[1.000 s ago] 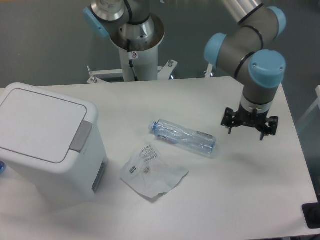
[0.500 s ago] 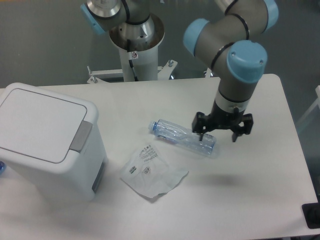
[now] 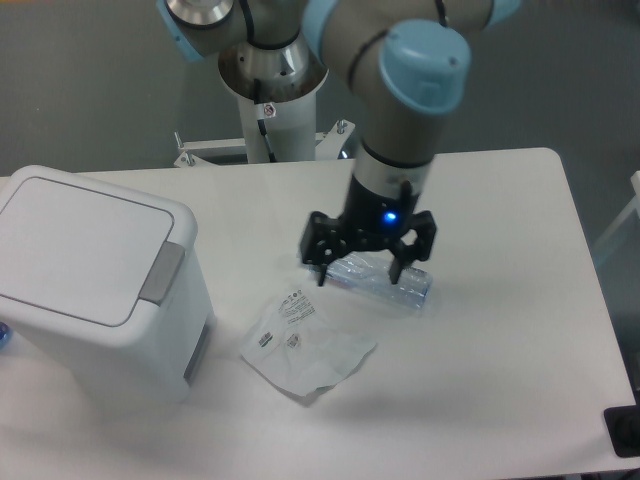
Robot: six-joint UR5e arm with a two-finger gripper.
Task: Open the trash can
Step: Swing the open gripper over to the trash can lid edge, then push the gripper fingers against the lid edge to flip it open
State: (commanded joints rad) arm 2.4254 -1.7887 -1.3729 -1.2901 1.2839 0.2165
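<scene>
Gripper (image 3: 359,262) is hanging over the middle of the table with its 2 fingers spread and nothing between them, right above a clear crinkly plastic bottle (image 3: 385,282) lying on its side. Looks like the approach step to me, since the trash can (image 3: 95,285) is sitting well off at the table's left edge with its flat lid down. Next move probably calls for getting over to the grey push-button strip (image 3: 162,272) at the front rim and pressing it. Bin is smooth white plastic, boxy with rounded corners. A wrinkled plastic wrapper (image 3: 305,343) is lying between the bin and the bottle.
</scene>
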